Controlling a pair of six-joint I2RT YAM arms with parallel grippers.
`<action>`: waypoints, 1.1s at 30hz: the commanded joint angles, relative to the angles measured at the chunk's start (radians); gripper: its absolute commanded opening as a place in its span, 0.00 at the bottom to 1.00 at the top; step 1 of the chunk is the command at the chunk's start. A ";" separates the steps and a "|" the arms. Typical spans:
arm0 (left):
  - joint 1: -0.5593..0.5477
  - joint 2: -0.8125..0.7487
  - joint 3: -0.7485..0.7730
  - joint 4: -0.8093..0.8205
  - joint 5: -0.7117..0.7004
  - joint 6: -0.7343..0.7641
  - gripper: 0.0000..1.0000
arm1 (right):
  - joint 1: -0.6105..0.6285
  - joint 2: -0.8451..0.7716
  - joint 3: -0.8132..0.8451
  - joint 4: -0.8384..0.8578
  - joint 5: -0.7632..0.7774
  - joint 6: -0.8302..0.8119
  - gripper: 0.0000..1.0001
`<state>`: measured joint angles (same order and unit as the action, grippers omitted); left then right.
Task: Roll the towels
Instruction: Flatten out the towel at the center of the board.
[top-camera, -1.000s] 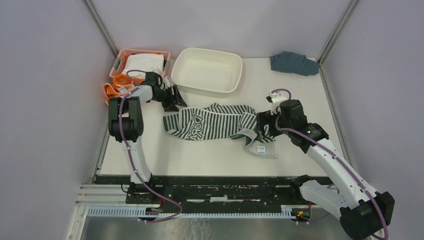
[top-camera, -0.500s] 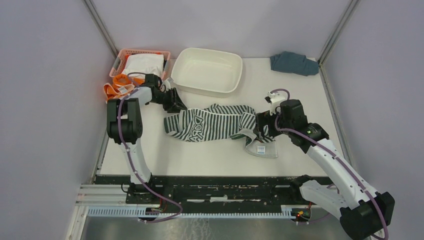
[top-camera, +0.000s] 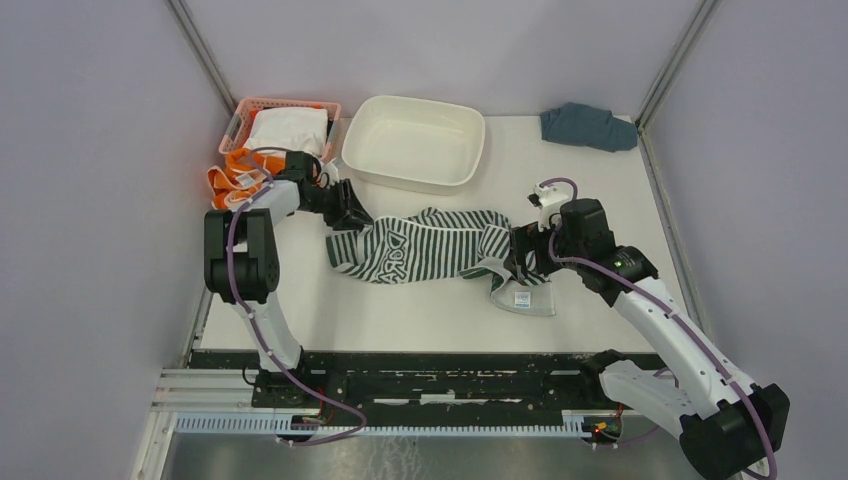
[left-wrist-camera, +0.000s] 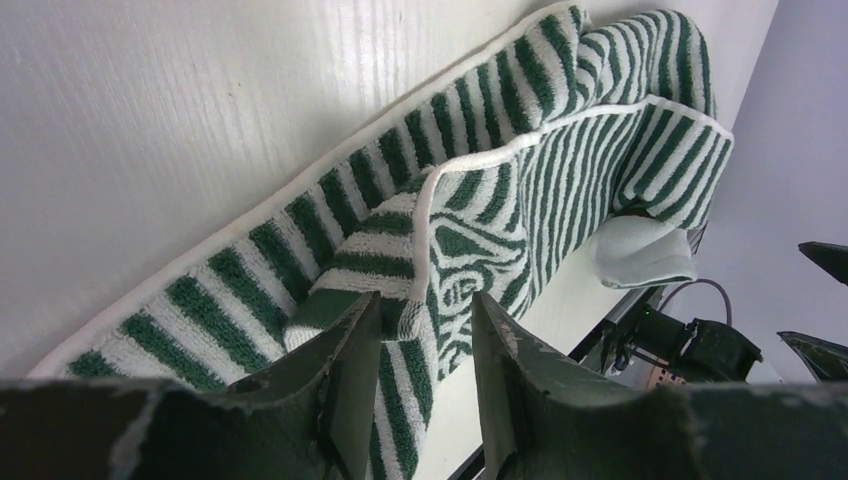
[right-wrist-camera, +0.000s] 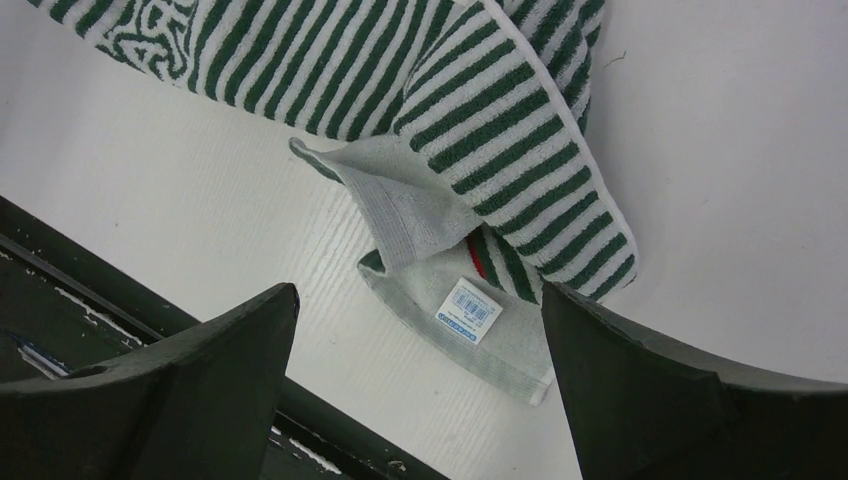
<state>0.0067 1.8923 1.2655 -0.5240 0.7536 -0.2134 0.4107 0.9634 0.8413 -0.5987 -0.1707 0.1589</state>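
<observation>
At the far left of the tabletop (top-camera: 400, 310) an orange basket (top-camera: 240, 112) holds a white cloth (top-camera: 288, 128), and the orange towel (top-camera: 230, 172) hangs crumpled over the basket's near side, just behind the left arm. The left claw (top-camera: 347, 213) sits low at the left end of the striped towel (top-camera: 430, 245). In the left wrist view its two fingers (left-wrist-camera: 350, 380) stand close together with a raised fold of the green-and-white cloth and its white hem filling the narrow gap, but it is not clamped on that corner. Behind the towel, apart from it, stands a white tub (top-camera: 415, 140). The striped towel itself lies bunched and partly folded across the middle of the tabletop, running left to right from one claw to the other. At its right end a pale underside is turned out, showing a small white label (right-wrist-camera: 469, 311). The right claw (top-camera: 522, 262) hangs over this end with its jaws spread wide. The towel's corner and label lie between the fingers and below them, and whether they touch the cloth cannot be told. A blue-grey cloth (top-camera: 588, 126) lies in the far right corner, well apart.
</observation>
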 joint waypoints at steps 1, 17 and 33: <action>-0.007 0.032 0.005 0.018 -0.011 0.045 0.46 | 0.003 -0.013 0.041 0.037 -0.029 -0.010 1.00; -0.007 0.106 0.112 -0.040 -0.146 0.180 0.51 | 0.003 -0.023 0.035 0.024 -0.059 -0.025 1.00; -0.014 0.136 0.125 -0.051 -0.131 0.235 0.46 | 0.003 -0.023 0.025 0.027 -0.082 -0.036 1.00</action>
<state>-0.0017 2.0026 1.3502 -0.5720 0.6102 -0.0349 0.4107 0.9581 0.8413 -0.5995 -0.2333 0.1375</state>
